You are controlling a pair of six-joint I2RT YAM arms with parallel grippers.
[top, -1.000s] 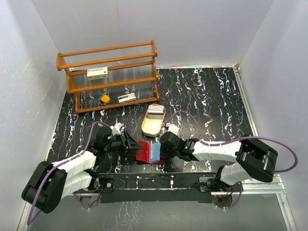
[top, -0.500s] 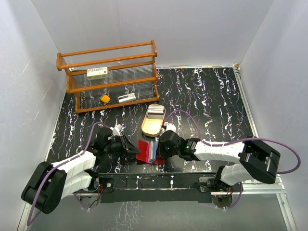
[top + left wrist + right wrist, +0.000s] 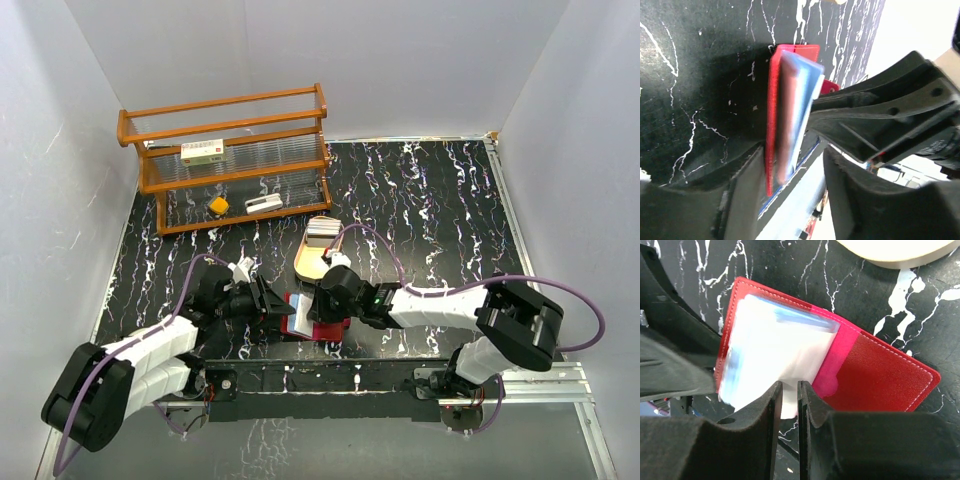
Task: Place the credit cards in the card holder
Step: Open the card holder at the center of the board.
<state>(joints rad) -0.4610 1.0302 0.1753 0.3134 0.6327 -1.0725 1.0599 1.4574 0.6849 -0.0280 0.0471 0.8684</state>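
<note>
Wallet point(image 3: 880, 380): open on table point(image 3: 430, 220), near front edge, btwn the two grips; red cover down, pale blue-white leaves over its left half.
Snap tab: pink, at mid fold, just beside the leaves' edge.
L grip point(image 3: 795, 152): part open; fingers astride wallet's end. One finger point(image 3: 747, 190) is against the red cover, the other stands off w/ a gap. Not clamped.
R grip point(image 3: 788, 390): narrow, only a slit btwn fingers; a pale leaf's edge shows in the slit. Can't tell if pinched or just behind.
Grips: facing each other across wallet, close, not touching as far as visible.
Cards point(image 3: 322, 231): small pale stack in far end of tray point(image 3: 312, 262).
Card in wallet: can't tell, leaves blurred.
Tray: tan oval, just beyond wallet, apart from it.
Rack point(image 3: 240, 170): orange, far-left corner.
Box point(image 3: 202, 152): white, green-yellow label, on rack's upper shelf.
</note>
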